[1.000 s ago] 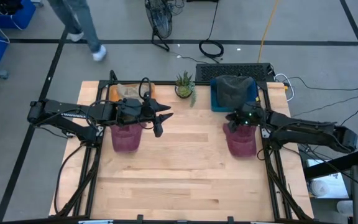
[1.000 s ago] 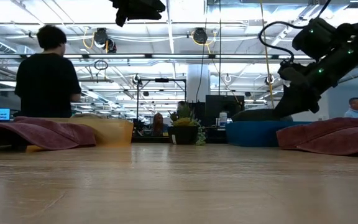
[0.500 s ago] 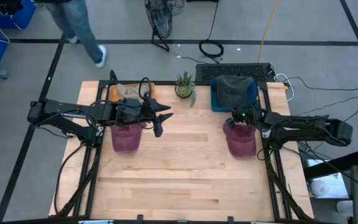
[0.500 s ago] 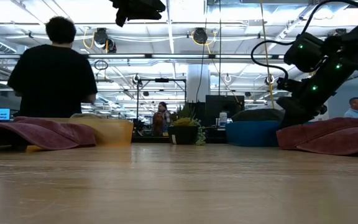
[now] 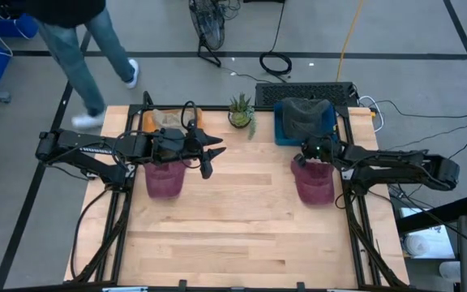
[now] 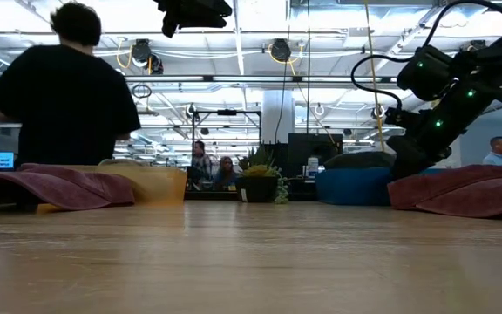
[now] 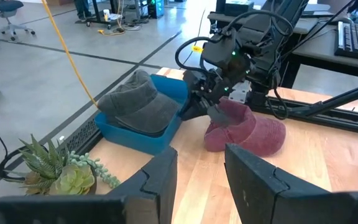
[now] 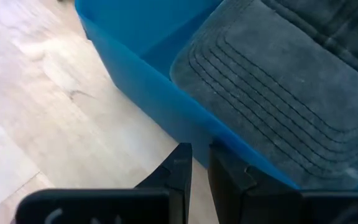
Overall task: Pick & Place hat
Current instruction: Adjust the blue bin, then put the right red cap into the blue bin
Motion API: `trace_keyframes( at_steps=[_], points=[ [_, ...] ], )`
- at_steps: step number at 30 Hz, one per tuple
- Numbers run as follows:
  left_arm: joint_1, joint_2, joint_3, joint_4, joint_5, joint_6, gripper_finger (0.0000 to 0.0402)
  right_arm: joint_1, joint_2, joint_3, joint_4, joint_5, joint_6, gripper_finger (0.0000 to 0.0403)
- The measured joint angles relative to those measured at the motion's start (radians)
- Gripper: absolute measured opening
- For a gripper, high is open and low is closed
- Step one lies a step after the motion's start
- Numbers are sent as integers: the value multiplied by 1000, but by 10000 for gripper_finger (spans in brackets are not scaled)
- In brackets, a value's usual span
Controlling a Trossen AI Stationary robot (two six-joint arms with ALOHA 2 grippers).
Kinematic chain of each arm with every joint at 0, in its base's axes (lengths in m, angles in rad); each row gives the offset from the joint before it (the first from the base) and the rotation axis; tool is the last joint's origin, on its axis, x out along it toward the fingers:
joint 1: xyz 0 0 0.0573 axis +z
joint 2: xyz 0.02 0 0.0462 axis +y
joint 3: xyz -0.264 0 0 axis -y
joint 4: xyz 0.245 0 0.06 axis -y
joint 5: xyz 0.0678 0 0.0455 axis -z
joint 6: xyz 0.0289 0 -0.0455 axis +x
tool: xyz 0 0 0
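Two maroon hats lie flat on the wooden table: one on the left [image 5: 164, 180], one on the right [image 5: 314, 183]. A grey hat [image 5: 305, 118] sits in a blue bin [image 5: 280, 130] at the far edge. My right gripper [image 5: 305, 154] slants down between the bin and the right maroon hat's far edge [image 7: 224, 112]. Its fingers stand almost together, with nothing between them [image 8: 196, 163]. My left gripper [image 5: 212, 160] hangs open, high above the table beside the left maroon hat. My right gripper stands with its fingertips [image 6: 399, 171] at the near wall of the blue bin, slanting down from the table's right. I cannot tell whether it touches the bin. The right maroon hat lies flat on the table.
A yellow bin [image 5: 146, 122] holding a beige hat stands at the far left, and a small potted plant [image 5: 240, 112] at the far middle. Bare wood lies along the near half of the table [image 5: 233, 243]. A person [image 5: 71, 32] walks past beyond the table's far left corner.
My right gripper has sunk and tipped further downward, coming toward the near wall of the blue bin. The hats have stayed where they were. The person behind the table has walked on.
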State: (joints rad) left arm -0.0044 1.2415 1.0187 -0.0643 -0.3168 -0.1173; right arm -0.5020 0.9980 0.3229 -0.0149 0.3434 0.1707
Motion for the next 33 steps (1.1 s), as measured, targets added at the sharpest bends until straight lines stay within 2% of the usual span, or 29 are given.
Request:
trace_keyframes(
  at_steps=[10, 23, 29, 33],
  points=[
    [0, 0, 0, -12, 0, -1, 136, -1, -94, 1, -5, -262, -2, 41],
    [0, 0, 0, -15, 1, -17, 136, 102, -257, 2, -44, -272, -26, 41],
    [-11, 6, 0, -13, 55, -23, 136, 167, -273, 14, -50, -391, -42, 41],
    [-20, 25, 0, -15, 92, -14, 136, 218, -274, 33, -49, -401, -64, 41]
  ],
)
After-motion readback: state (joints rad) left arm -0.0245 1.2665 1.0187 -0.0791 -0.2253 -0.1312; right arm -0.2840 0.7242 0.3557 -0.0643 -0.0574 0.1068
